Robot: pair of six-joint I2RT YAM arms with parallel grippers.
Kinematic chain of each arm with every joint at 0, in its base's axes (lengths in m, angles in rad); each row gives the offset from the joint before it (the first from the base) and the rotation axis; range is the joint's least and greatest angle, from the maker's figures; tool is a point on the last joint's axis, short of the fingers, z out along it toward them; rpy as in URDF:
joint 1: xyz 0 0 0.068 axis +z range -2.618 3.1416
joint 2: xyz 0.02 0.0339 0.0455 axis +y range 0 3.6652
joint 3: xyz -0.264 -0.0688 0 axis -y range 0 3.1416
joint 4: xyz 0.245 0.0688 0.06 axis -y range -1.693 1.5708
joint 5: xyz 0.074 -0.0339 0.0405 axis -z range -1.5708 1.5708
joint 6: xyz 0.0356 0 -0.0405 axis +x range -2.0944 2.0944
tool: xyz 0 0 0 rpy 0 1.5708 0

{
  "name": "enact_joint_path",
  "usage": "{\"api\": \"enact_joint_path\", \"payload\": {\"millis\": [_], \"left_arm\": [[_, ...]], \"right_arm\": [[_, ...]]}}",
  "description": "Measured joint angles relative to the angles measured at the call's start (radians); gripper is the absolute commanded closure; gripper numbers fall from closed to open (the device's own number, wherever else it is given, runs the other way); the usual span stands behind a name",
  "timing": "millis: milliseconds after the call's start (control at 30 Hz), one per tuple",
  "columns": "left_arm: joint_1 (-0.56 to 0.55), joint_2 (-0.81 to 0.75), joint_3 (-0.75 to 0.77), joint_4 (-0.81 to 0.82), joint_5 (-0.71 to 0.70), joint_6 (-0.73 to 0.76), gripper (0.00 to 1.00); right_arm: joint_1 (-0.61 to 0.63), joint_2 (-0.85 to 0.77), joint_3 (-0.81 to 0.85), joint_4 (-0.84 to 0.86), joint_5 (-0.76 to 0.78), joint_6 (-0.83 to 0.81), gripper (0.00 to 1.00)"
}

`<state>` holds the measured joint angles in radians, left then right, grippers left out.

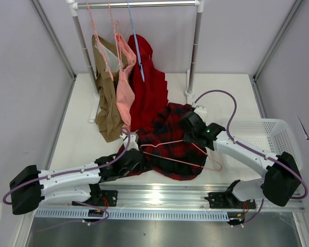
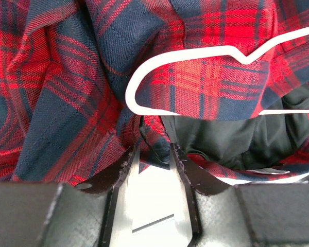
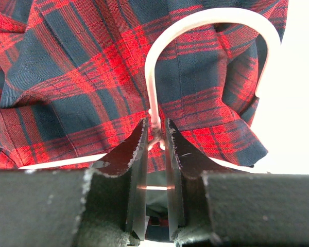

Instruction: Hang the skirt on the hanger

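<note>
The red-and-black tartan skirt point(image 1: 167, 135) lies crumpled on the white table, with its dark lining showing in the left wrist view point(image 2: 221, 139). The pale-pink hanger point(image 1: 175, 158) lies across it. My right gripper point(image 1: 189, 133) is shut on the hanger's twisted neck point(image 3: 157, 129), just below the curved hook point(image 3: 211, 18). My left gripper point(image 1: 136, 156) is at the skirt's left edge, its jaws closing on a fold of tartan point(image 2: 154, 146). One rounded end of the hanger point(image 2: 144, 82) lies on the fabric just beyond it.
A clothes rack point(image 1: 194, 46) stands at the back. It carries a tan garment point(image 1: 107, 103), a pink one point(image 1: 124, 87), a plain red pleated one point(image 1: 150, 98) and a thin blue hanger point(image 1: 137, 46). A white mesh basket point(image 1: 270, 135) stands at the right.
</note>
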<state>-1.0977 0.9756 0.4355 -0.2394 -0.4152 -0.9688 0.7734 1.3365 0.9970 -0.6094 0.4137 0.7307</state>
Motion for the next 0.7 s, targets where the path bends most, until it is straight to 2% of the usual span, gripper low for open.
{"api": "enact_joint_path", "payload": {"millis": [333,467,567,600,633,700], "left_arm": [[0.000,0.084,0.022,0.031,0.000,0.000,0.71],[0.000,0.095,0.027,0.038,-0.001,0.000,0.77],[0.000,0.106,0.033,0.041,-0.001,-0.001,0.86],[0.000,0.106,0.033,0.041,-0.001,-0.002,0.93],[0.000,0.106,0.033,0.041,-0.001,-0.003,0.97],[0.000,0.106,0.033,0.038,-0.003,-0.008,1.00]], "right_arm": [[0.000,0.003,0.000,0.000,0.000,0.000,1.00],[0.000,0.003,0.000,0.000,0.000,0.000,1.00],[0.000,0.003,0.000,0.000,0.000,0.000,1.00],[0.000,0.003,0.000,0.000,0.000,0.000,1.00],[0.000,0.003,0.000,-0.001,0.000,0.000,1.00],[0.000,0.003,0.000,-0.001,0.000,0.000,1.00]]}}
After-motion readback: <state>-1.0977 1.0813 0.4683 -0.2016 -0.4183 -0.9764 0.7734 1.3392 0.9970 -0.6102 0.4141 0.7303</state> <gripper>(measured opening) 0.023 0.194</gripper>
